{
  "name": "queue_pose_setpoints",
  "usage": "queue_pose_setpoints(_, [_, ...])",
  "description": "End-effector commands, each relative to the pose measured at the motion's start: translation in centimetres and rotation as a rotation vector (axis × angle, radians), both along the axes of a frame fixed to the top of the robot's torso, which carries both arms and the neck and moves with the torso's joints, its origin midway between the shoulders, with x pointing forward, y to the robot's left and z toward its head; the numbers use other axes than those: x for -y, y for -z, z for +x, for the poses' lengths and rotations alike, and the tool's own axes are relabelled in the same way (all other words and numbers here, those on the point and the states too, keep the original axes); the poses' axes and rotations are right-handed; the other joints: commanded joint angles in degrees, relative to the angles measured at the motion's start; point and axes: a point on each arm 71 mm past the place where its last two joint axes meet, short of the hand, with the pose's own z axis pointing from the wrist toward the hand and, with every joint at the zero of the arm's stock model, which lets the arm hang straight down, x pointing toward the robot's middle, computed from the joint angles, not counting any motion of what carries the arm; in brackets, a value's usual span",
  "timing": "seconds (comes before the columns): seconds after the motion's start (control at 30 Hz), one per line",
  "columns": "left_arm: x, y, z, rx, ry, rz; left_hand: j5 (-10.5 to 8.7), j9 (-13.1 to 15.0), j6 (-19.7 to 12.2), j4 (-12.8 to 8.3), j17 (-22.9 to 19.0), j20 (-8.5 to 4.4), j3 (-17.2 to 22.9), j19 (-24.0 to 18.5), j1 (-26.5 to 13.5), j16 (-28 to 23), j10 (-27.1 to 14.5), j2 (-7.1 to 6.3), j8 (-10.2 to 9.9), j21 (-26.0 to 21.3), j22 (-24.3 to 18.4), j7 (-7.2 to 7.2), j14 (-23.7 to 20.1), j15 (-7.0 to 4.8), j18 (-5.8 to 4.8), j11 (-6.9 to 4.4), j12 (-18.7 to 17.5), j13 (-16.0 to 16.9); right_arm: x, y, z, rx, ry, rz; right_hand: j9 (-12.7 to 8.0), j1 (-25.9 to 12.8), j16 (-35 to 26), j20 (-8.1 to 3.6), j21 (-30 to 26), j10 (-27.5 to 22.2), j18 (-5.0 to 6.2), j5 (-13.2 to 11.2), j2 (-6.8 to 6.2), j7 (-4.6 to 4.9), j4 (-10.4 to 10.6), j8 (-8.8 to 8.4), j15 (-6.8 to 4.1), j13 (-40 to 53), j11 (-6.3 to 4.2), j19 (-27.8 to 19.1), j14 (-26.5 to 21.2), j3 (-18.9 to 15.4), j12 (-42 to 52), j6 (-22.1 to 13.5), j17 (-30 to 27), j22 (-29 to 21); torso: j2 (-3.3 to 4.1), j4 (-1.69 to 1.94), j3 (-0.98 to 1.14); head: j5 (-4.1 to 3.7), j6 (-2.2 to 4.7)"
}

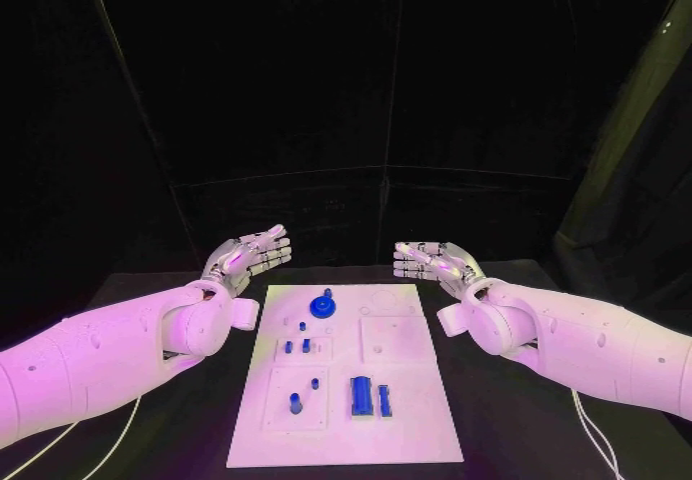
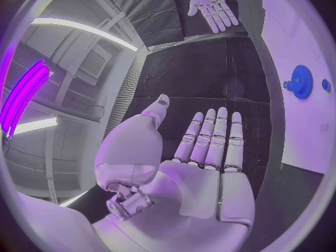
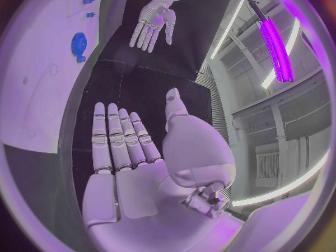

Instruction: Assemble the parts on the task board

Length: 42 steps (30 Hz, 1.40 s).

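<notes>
The head camera is sitting up high and looking down and forward over the black table (image 1: 498,420), taking in the whole white board (image 1: 346,375) from some way off. Each wrist camera is riding right behind its own palm, so the left hand (image 2: 199,168) and the right hand (image 3: 133,162) are looming close. Both are facing out across the table's far end, each catching the opposite hand further off. All three views are sharing the blue gear (image 1: 325,304) and the board's far end.
</notes>
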Motion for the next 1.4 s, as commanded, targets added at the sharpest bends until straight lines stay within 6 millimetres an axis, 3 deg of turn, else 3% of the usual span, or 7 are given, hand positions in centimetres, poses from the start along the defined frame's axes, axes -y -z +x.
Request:
queue_pose_setpoints(0.03, [0.4,0.0,-0.7,0.017,-0.048,0.040,-0.85,-0.99,-12.73,1.00,-1.47,-3.72,-3.76,-10.08,-16.55,-2.64,-13.29,0.50,-1.13,-1.12,-3.68,-1.99,-12.38,-2.07,-2.84,-2.37,-4.18,-0.94,-0.5,-0.6,-0.5,0.027,0.071,0.018,-1.79,-19.00,-1.13,-3.07,-5.87,-14.11,-2.58,-2.26,-2.30,-2.60,0.68,-1.10,-3.62,-0.95,-2.08,-13.27,-15.43,2.88,-1.08,-12.47,-1.08,-3.15,-1.18,0.46,1.11,1.67,-0.18])
queue_pose_setpoints(0.1, [0.8,0.1,-1.3,0.018,-0.066,0.049,-0.85,-0.99,-14.49,1.00,-1.47,-4.23,-4.29,-11.47,-18.84,-3.02,-15.13,0.50,-1.13,-1.12,-4.19,-6.09,-14.09,-6.31,-3.12,-2.71,-4.18,-0.94,-0.9,-0.8,-1.0,0.032,0.098,0.028,-1.79,-21.61,-1.13,-3.50,-5.87,-16.05,-3.14,-2.26,-2.30,-2.96,0.68,-1.10,-3.62,-0.95,-6.37,-15.10,-17.54,3.24,-1.08,-14.19,-1.08,-3.59,-1.46,0.57,1.38,2.16,-0.23])
queue_pose_setpoints(0.27, [2.0,0.1,-3.4,0.028,-0.124,0.078,-0.85,-0.99,-18.94,1.00,-1.47,-5.53,-5.62,-15.01,-24.63,-3.95,-19.75,0.50,-1.13,-1.12,-5.47,-6.09,-18.40,-6.31,-3.74,-7.27,-4.18,-0.94,-2.0,-1.4,-2.7,0.044,0.178,0.051,-1.79,-28.22,-1.13,-4.58,-5.87,-20.96,-3.77,-2.26,-2.30,-3.85,0.68,-1.10,-3.62,-0.95,-6.37,-19.71,-22.93,4.18,-1.08,-18.54,-1.08,-4.69,-1.64,0.64,1.55,2.48,-0.26])
queue_pose_setpoints(0.3, [2.2,0.1,-3.8,0.031,-0.136,0.083,-0.85,-0.99,-19.72,1.00,-1.47,-5.76,-5.88,-15.63,-25.64,-8.10,-20.55,0.50,-1.13,-1.12,-5.71,-6.09,-19.16,-6.31,-3.74,-7.27,-4.18,-0.94,-2.2,-1.5,-3.0,0.045,0.192,0.054,-1.79,-29.38,-1.13,-4.76,-5.87,-21.82,-3.76,-2.26,-2.30,-7.94,0.68,-1.10,-3.62,-0.95,-6.37,-20.53,-23.86,4.40,-1.08,-19.30,-1.08,-4.88,-1.64,0.64,1.55,2.48,-0.26])
queue_pose_setpoints(0.43, [2.9,-0.2,-5.2,0.042,-0.177,0.101,-0.85,-0.99,-22.55,1.00,-1.47,-6.58,-6.71,-17.84,-29.30,-8.10,-23.53,0.50,-1.13,-1.12,-6.51,-6.09,-21.92,-6.31,-8.38,-7.27,-4.18,-0.94,-2.9,-1.9,-4.1,0.046,0.239,0.061,-1.79,-33.65,-1.13,-9.41,-5.87,-24.99,-4.39,-2.26,-2.30,-7.94,0.68,-1.10,-3.62,-0.95,-6.37,-23.52,-27.34,8.70,-1.08,-22.11,-1.08,-5.60,-1.64,0.64,1.55,2.48,-0.26])
queue_pose_setpoints(0.57, [3.3,-0.5,-6.2,0.053,-0.208,0.115,-0.85,-0.99,-25.18,1.00,-1.47,-11.36,-7.42,-19.96,-32.75,-8.10,-26.29,0.50,-1.13,-1.12,-11.25,-6.09,-24.48,-6.31,-8.38,-7.27,-4.18,-0.94,-3.3,-2.2,-4.9,0.045,0.272,0.064,-1.79,-37.59,-1.13,-9.41,-5.87,-27.89,-8.41,-2.26,-2.30,-7.94,0.68,-1.10,-3.62,-0.95,-6.37,-26.21,-30.52,8.70,-1.08,-24.68,-1.08,-9.65,-1.64,0.64,1.55,2.48,-0.26])
queue_pose_setpoints(1.4, [3.5,-0.7,-6.8,0.058,-0.223,0.121,-0.85,-0.99,-34.00,1.00,-1.47,-11.36,-11.56,-26.76,-44.23,-8.10,-35.39,0.50,-1.13,-1.12,-11.25,-6.09,-32.98,-6.31,-8.38,-7.27,-4.18,-0.94,-3.4,-2.3,-5.2,0.045,0.282,0.064,-1.79,-50.75,-1.13,-9.41,-5.87,-37.66,-8.41,-2.26,-2.30,-7.94,0.68,-1.10,-3.62,-0.95,-6.37,-35.43,-41.21,8.70,-1.08,-33.22,-1.08,-9.65,-1.64,0.64,1.55,2.48,-0.26])
